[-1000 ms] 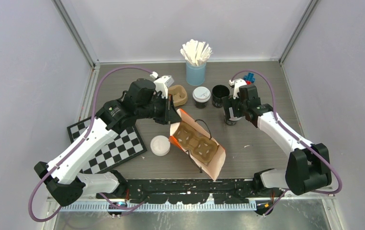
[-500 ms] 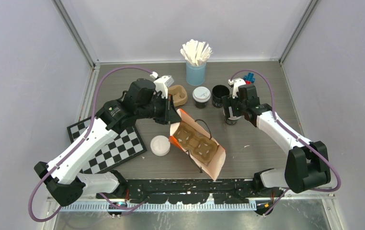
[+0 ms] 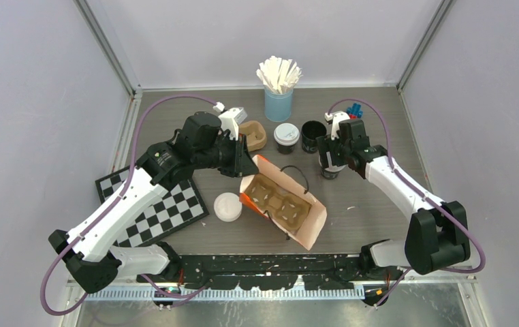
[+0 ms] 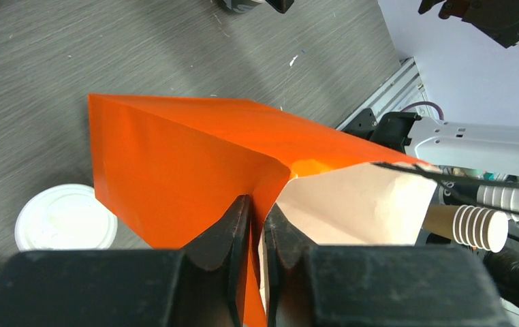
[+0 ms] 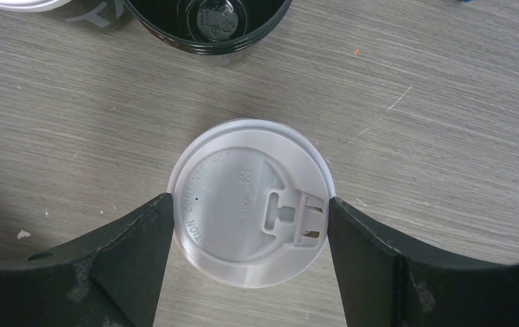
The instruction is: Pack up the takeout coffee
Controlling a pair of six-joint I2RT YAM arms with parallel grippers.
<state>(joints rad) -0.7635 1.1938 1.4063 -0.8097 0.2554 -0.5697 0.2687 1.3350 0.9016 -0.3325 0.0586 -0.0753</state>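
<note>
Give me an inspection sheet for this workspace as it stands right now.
Surface: grey wood-grain table, a few specks.
Job's things: lidded cup between the right fingers; second lidded cup; open cup; loose lid; bag holding tray.
Clutter: stirrer cup, checkerboard, brown holder, blue-red item.
Grippers: left gripper pinches bag rim; right gripper grips lidded cup.
Cables: purple cables loop from each arm.
Surroundings: plain walls; stacked paper cups beyond the table's edge.

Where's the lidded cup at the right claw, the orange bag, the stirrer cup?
lidded cup (image 5: 250,204): right wrist view, lid centre.
orange bag (image 4: 175,160): left wrist view, outer side.
stirrer cup (image 3: 278,107): top view, blue wall.
</note>
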